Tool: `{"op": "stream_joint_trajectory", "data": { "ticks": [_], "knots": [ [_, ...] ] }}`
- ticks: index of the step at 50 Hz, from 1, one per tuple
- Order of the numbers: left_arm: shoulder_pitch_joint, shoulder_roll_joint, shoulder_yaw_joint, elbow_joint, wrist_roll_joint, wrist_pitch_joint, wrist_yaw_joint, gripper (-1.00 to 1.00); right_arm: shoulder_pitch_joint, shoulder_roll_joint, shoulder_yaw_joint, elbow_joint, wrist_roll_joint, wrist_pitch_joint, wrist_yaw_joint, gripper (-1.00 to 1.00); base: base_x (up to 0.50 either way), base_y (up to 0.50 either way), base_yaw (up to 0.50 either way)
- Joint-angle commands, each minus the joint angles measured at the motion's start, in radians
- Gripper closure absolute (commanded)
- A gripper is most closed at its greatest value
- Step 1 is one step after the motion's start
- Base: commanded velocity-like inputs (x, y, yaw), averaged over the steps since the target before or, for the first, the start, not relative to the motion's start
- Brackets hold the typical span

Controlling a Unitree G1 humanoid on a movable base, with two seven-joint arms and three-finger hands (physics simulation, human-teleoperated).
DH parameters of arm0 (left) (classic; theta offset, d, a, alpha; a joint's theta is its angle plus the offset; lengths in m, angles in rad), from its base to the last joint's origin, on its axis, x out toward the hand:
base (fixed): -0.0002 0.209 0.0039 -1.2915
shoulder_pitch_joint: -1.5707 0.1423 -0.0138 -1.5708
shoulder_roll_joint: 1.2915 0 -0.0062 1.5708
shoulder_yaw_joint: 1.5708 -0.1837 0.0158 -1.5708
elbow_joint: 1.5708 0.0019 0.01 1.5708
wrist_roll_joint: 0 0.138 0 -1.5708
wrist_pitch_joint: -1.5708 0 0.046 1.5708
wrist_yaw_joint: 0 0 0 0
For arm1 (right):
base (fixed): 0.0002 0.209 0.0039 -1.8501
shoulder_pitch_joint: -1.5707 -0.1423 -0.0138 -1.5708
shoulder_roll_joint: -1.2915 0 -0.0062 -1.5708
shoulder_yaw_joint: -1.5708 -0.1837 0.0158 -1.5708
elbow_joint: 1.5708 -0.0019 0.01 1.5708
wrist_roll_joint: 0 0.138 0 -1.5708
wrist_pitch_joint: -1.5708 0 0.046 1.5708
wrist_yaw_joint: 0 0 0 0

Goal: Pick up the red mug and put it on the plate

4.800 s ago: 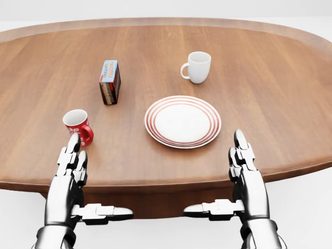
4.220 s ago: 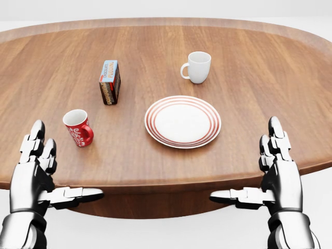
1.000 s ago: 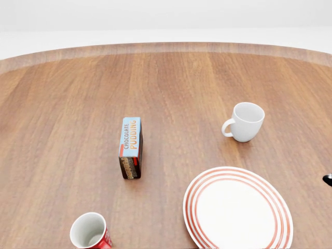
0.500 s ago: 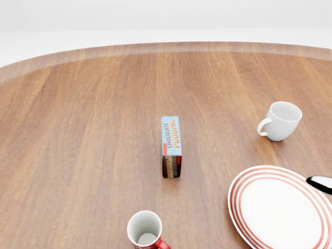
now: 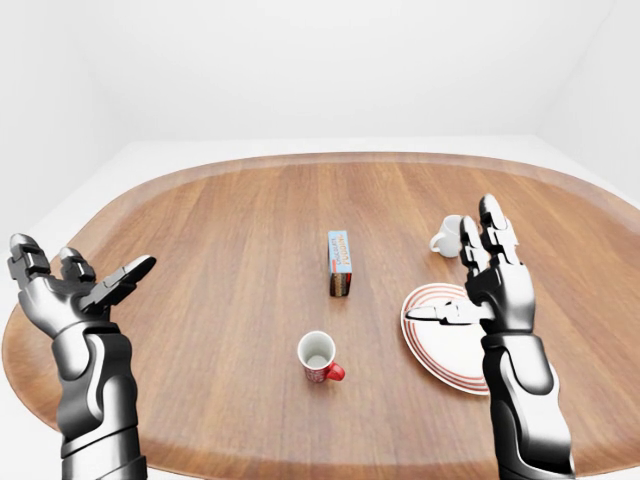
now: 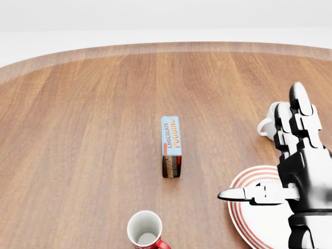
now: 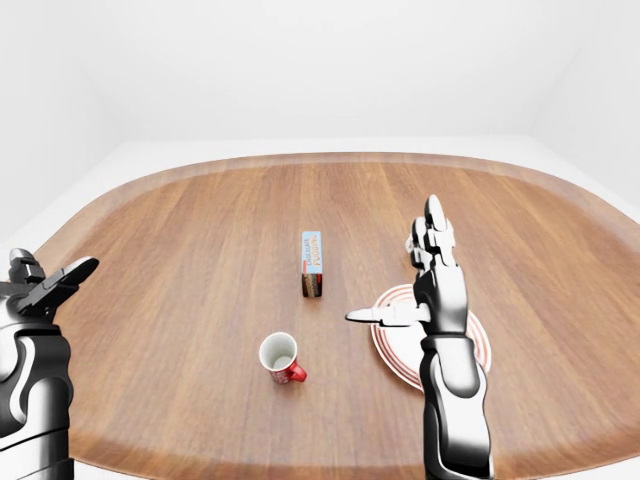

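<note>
The red mug [image 5: 320, 357] stands upright on the oval wooden table [image 5: 220, 250], its white inside showing. It is at the bottom centre of the head view [image 6: 147, 232]. The white plate with red rings [image 5: 445, 345] lies to the mug's right. My right hand [image 5: 462, 285] is open, fingers up and thumb pointing left, raised over the plate's right part and apart from the mug. My left hand [image 5: 90, 265] is open, palm up, at the table's left edge, far from the mug.
A chocolate pudding box [image 6: 171, 146] stands on edge above the mug in the view. A white mug [image 6: 267, 124] stands beyond the plate, partly hidden by my right fingers. The table's near edge runs along the bottom of the eye views.
</note>
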Motion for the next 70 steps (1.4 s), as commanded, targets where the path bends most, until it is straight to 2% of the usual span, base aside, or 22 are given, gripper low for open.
{"op": "stream_joint_trajectory", "data": {
  "ticks": [1, 10, 19, 23, 25, 31, 36, 37, 43, 48, 49, 57, 63, 66, 70],
  "knots": [
    [0.005, -0.003, 0.001, -0.011, 0.001, 0.004, 0.001, -1.00, -0.006, 0.040, 0.187, 0.041, -0.096, 0.000, 0.021, -1.00, 0.00, 0.00, 0.00],
    [0.009, -0.004, 0.005, -0.027, 0.001, 0.017, 0.004, -1.00, 0.003, 0.066, 0.304, 0.081, -0.127, 0.000, 0.022, -1.00, 0.00, 0.00, 0.00],
    [0.008, -0.005, 0.004, -0.023, 0.000, 0.014, 0.001, -1.00, -0.004, 0.080, 0.376, 0.151, -0.153, -0.024, 0.027, -1.00, 0.00, 0.00, 0.00],
    [0.009, -0.005, 0.004, -0.027, 0.000, 0.016, 0.002, -1.00, -0.013, 0.089, 0.397, 0.206, -0.158, -0.045, 0.030, -1.00, 0.00, 0.00, 0.00],
    [0.009, -0.006, 0.005, -0.029, 0.000, 0.017, 0.003, -1.00, -0.010, 0.093, 0.412, 0.213, -0.158, -0.042, 0.035, -1.00, 0.00, 0.00, 0.00],
    [0.009, -0.007, 0.005, -0.025, 0.000, 0.014, 0.001, -1.00, -0.011, 0.098, 0.440, 0.286, -0.180, -0.081, 0.041, -1.00, 0.00, 0.00, 0.00],
    [0.009, -0.007, 0.004, -0.024, 0.002, 0.012, 0.000, -1.00, -0.004, 0.102, 0.462, 0.292, -0.183, -0.053, 0.060, -1.00, 0.00, 0.00, 0.00],
    [0.010, -0.007, 0.004, -0.024, 0.001, 0.012, 0.000, -1.00, -0.007, 0.103, 0.468, 0.323, -0.193, -0.065, 0.058, -1.00, 0.00, 0.00, 0.00],
    [0.010, -0.007, 0.004, -0.026, 0.001, 0.014, 0.001, -1.00, -0.009, 0.109, 0.470, 0.375, -0.211, -0.055, 0.065, -1.00, 0.00, 0.00, 0.00],
    [0.011, -0.007, 0.005, -0.029, 0.000, 0.017, 0.001, -1.00, -0.011, 0.112, 0.467, 0.425, -0.211, -0.063, 0.071, -1.00, 0.00, 0.00, 0.00],
    [0.011, -0.006, 0.006, -0.030, 0.000, 0.017, 0.002, -1.00, -0.008, 0.113, 0.471, 0.421, -0.215, -0.048, 0.072, -1.00, 0.00, 0.00, 0.00],
    [0.010, -0.006, 0.006, -0.027, 0.000, 0.016, 0.001, -1.00, -0.005, 0.116, 0.473, 0.485, -0.221, -0.064, 0.075, -1.00, 0.00, 0.00, 0.00],
    [0.009, -0.005, 0.006, -0.024, 0.000, 0.014, 0.001, -1.00, -0.002, 0.117, 0.481, 0.503, -0.232, -0.065, 0.079, -1.00, 0.00, 0.00, 0.00],
    [0.009, -0.005, 0.006, -0.023, -0.001, 0.014, 0.001, -1.00, -0.006, 0.117, 0.473, 0.513, -0.231, -0.055, 0.082, -1.00, 0.00, 0.00, 0.00],
    [0.010, -0.005, 0.006, -0.024, -0.001, 0.014, 0.001, -1.00, -0.017, 0.120, 0.464, 0.565, -0.234, -0.064, 0.087, -1.00, 0.00, 0.00, 0.00]
  ]
}}
